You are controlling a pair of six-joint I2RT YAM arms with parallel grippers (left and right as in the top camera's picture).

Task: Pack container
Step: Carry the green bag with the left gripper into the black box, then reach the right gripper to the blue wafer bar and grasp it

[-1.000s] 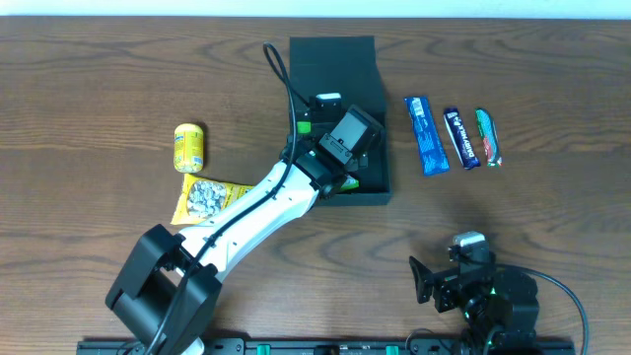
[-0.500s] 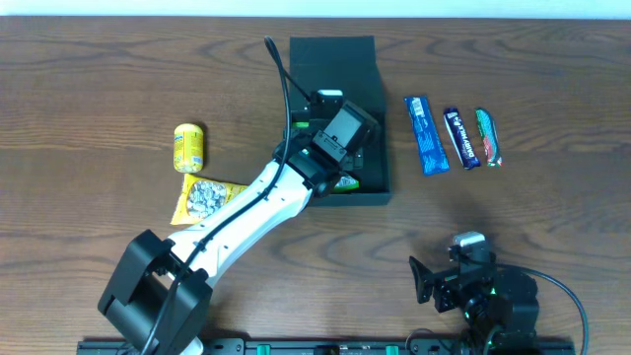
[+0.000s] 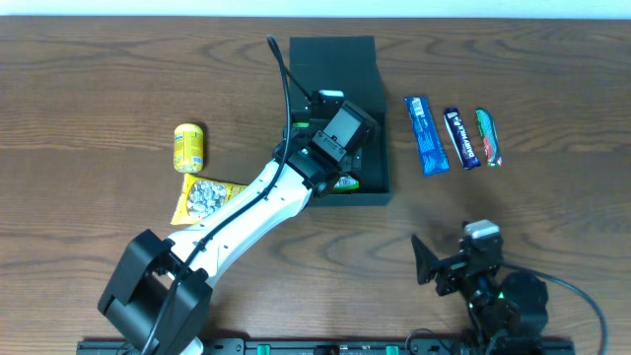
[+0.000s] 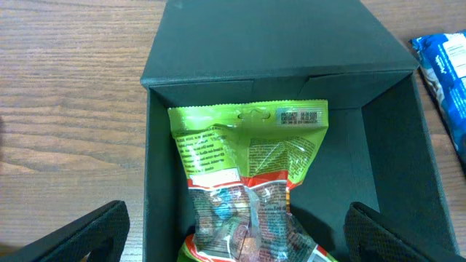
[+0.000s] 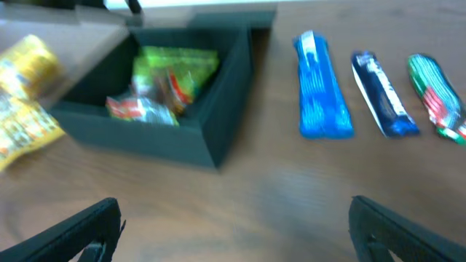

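1. Container (image 3: 333, 61), dark green, sits mid-table with its flap lid open toward the far edge; a green snack packet (image 4: 247, 175) lies inside it.
2. Since half a second ago the right gripper (image 3: 434, 271) has risen slightly near the front edge; its fingers are spread wide and empty. The left gripper (image 3: 340, 138) hangs unchanged over the box, fingers likewise wide, holding nothing.
3. A blue bar (image 3: 425, 135), navy bar (image 3: 460, 137) and green-red bar (image 3: 488, 137) lie side by side right of the box; a yellow roll (image 3: 189, 147) and yellow pouch (image 3: 202, 197) lie left.
4. The table (image 3: 99, 79) is brown wood grain; a pale strip runs beyond its far edge.
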